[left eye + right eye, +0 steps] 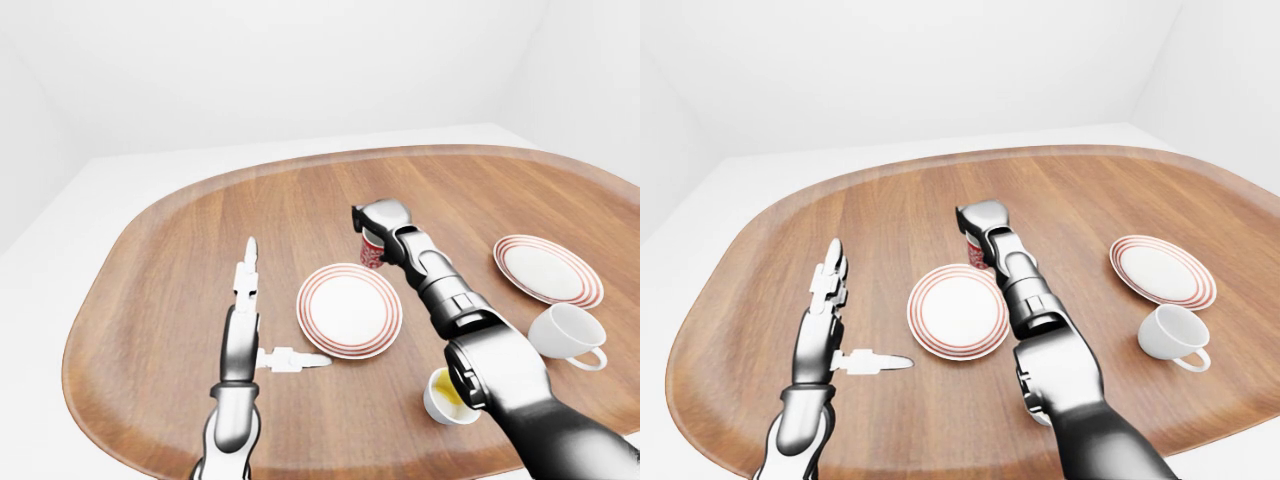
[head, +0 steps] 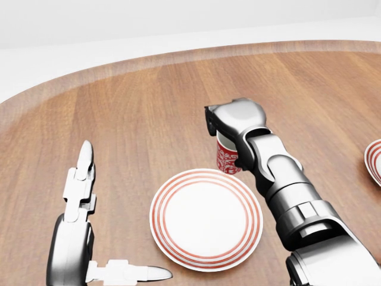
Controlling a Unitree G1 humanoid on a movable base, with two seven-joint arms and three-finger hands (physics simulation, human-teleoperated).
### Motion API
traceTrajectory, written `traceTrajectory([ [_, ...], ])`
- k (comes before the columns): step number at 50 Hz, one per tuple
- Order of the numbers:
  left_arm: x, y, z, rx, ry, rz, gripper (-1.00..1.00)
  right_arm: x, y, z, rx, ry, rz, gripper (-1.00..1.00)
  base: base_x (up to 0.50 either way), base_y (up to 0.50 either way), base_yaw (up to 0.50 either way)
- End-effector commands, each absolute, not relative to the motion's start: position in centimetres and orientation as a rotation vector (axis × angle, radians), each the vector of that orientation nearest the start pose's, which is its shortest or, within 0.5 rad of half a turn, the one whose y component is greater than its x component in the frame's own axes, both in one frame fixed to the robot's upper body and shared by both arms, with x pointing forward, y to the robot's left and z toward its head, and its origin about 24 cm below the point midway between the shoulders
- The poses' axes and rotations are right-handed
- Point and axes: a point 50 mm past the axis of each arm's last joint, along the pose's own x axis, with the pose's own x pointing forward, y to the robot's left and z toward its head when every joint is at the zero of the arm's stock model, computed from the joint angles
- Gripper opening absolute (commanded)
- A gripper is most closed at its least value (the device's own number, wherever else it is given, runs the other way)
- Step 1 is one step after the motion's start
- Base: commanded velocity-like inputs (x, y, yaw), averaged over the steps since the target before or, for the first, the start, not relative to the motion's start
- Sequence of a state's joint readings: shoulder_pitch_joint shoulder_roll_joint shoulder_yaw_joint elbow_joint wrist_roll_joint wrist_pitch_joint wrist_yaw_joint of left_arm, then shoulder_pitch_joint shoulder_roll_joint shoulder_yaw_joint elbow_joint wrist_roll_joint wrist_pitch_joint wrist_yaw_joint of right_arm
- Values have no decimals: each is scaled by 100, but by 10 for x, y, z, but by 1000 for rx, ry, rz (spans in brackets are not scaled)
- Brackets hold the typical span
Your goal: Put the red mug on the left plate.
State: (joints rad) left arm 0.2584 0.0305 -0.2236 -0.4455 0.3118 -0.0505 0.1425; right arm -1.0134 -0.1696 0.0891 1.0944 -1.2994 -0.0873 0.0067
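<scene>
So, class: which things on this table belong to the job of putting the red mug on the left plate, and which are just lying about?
Belong to the job:
red mug
left plate
right hand, at the mug

Just lying about:
right plate
white cup
small bowl with yellow contents
left hand, open and idle

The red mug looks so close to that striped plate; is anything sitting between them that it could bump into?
Nothing visible. The red mug stands just beyond the left plate, at its upper right rim in the head view, with only bare table between. The right robot hand covers the mug's top.
</scene>
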Motion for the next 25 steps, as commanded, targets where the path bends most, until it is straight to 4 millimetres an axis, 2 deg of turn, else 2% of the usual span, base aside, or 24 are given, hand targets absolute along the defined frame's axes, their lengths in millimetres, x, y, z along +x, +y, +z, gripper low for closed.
traceTrajectory([
  [1, 197, 123, 95, 252, -283, 20, 100, 398, -68, 97, -1614, -225, 277, -100, 0, 0, 0],
  [3, 197, 123, 94, 252, -282, 21, 100, 396, -65, 96, -1603, -264, 252, -100, 0, 0, 0],
  [6, 198, 124, 94, 251, -281, 21, 100, 388, -56, 84, -1637, -314, 245, -100, 0, 0, 0],
  [13, 199, 125, 95, 249, -280, 20, 100, 375, -47, 61, -1716, -314, 265, -100, 0, 0, 0],
  [17, 200, 126, 94, 246, -279, 22, 100, 362, -42, 43, -1705, -333, 300, -100, 0, 0, 0],
  [25, 200, 126, 94, 246, -280, 24, 100, 349, -38, 23, -1692, -311, 352, -100, 0, 0, 0],
])
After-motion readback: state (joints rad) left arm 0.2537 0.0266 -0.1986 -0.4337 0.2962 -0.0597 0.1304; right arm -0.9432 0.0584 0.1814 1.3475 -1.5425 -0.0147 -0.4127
